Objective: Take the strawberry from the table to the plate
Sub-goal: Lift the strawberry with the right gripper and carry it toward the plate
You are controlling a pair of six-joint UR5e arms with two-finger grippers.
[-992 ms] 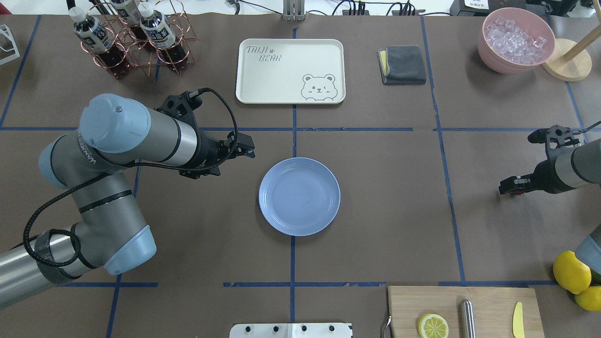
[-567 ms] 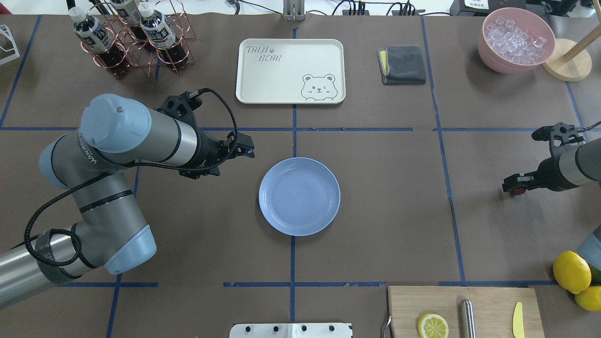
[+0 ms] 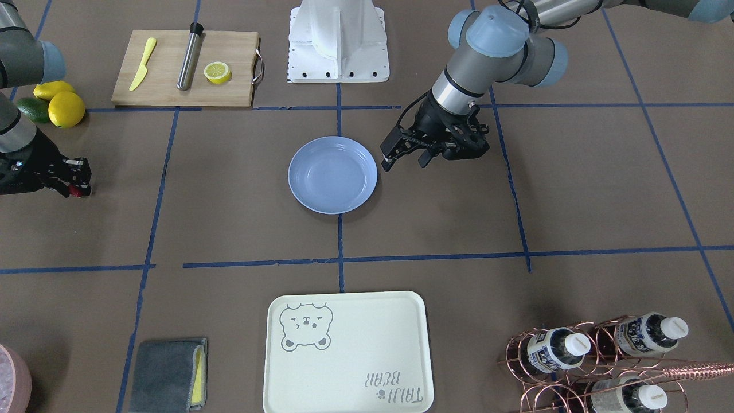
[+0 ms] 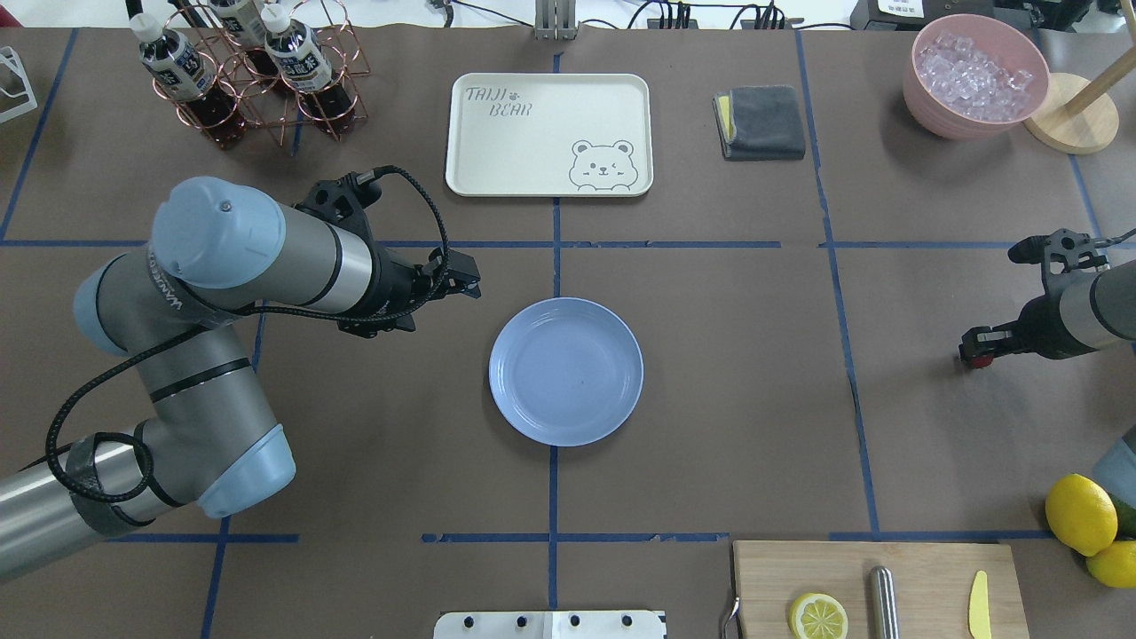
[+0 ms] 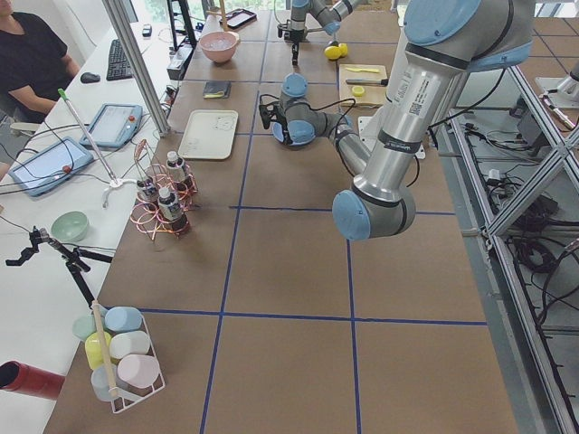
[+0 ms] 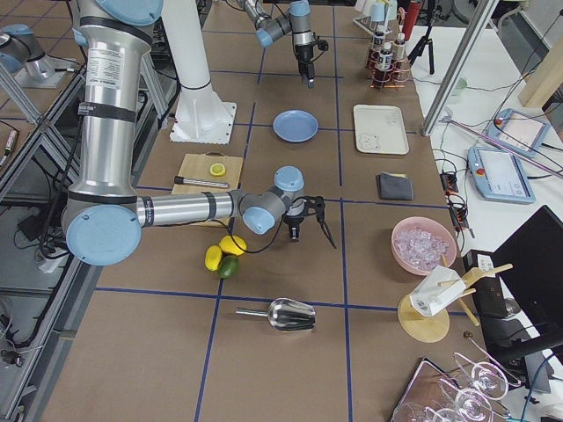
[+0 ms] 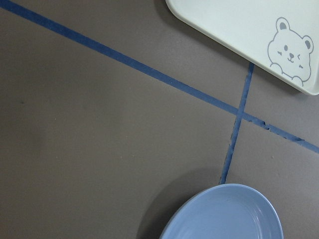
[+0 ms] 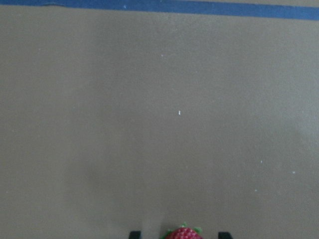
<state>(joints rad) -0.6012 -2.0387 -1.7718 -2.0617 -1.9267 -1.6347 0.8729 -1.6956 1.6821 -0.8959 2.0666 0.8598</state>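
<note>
**berry between the right fingers, far from the plate**

the strawberry (image 8: pixel 184 233) is way over on the robot's right side of the table (image 4: pixel 710 355), well apart from the plate (image 4: pixel 532 330). the right gripper (image 4: pixel 970 346) is down low around it. in the right wrist view the berry sits between the two dark fingertips (image 8: pixel 133 234) with a strip of brown paper showing on either side. so the fingers are spread wider than the berry and, as far as i can see, not pinching it. only the top of the berry pokes into that view, so i can't say for sure that it's resting on the paper.

the left gripper (image 3: pixel 404 162) hangs just beside the plate's rim, on the robot's left side of it. its two fingers are spread apart with nothing between them. the plate itself sits near the middle of the table, right on a blue tape line.

other stuff: a cream bear tray (image 4: pixel 548 133) on the far side of the plate, and a cutting board (image 4: pixel 923 577) at the near right edge with a lemon half (image 4: pixel 818 615) on it. there are whole lemons (image 4: pixel 1080 513) just beside the board.
</note>
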